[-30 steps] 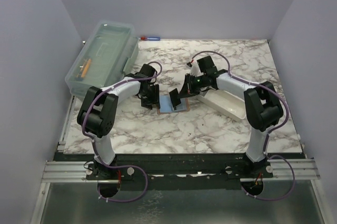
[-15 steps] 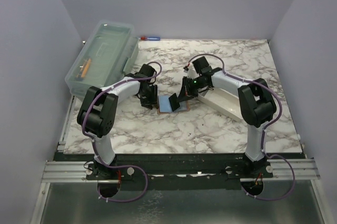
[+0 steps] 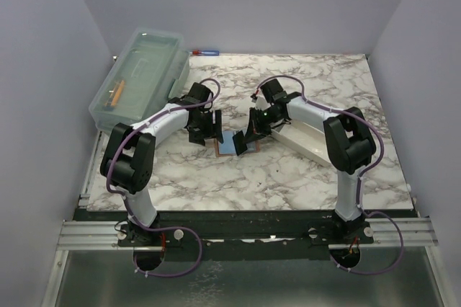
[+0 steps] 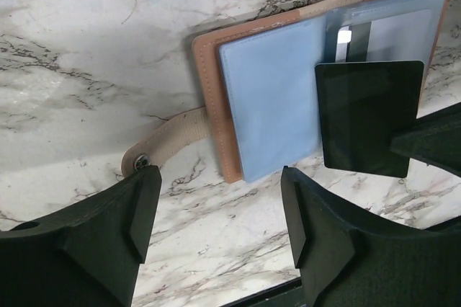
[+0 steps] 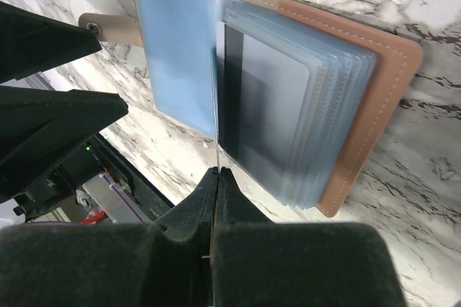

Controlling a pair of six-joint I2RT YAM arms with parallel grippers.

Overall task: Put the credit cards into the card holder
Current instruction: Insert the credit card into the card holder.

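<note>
Right gripper (image 5: 216, 177): clamped on dark card (image 4: 369, 116), above the open card holder (image 4: 209, 98)
Left gripper (image 4: 220, 206): spread wide, empty

Right hand (image 5: 216, 179) with dark card (image 4: 369, 116) nearer the card holder (image 4: 210, 76); left hand (image 4: 216, 192) farther back
</note>
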